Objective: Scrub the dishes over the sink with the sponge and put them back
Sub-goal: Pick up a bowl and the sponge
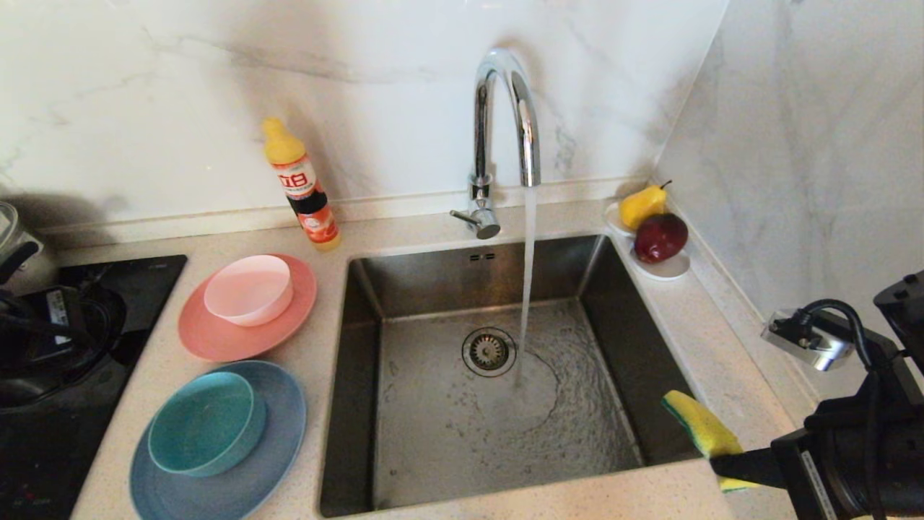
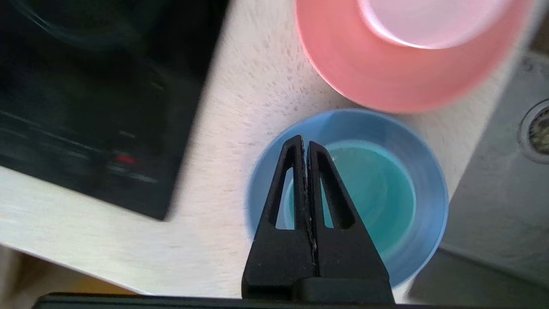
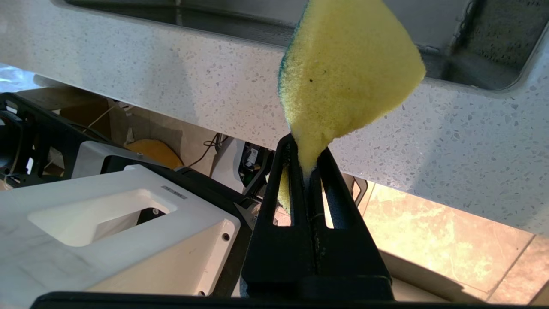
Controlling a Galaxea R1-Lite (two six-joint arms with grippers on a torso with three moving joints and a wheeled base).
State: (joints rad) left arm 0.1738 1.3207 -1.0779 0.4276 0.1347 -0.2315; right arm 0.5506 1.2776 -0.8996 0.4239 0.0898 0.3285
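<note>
From the head view: water running from the tap into the sink, splashing down just beside the drain. On the counter to the left of the sink, two stacks: pale pink bowl sitting on the salmon-pink plate farther back, teal bowl sitting on the light blue plate nearer. All four dishes on the counter, none over the water yet. At the near right corner of the sink, the right gripper pinching the sponge, which sticks up over the sink rim. A soap bottle by the wall, a pear and a red fruit on a small white saucer at the far right. Left arm partly seen here, at the far left edge. From the left wrist view: left gripper with fingers pressed tight together, holding nothing, hanging above the teal bowl and the light blue plate, not touching them; pink stack past it. From the right wrist view: right gripper clamped on one thin end of the sponge, the rest fanning out wide and yellow. Step in hand, probably: fetching the first dish. Next move calls for spreading the left fingers first, then going down to a rim to grab and carry it over the sink to meet the sponge.
</note>
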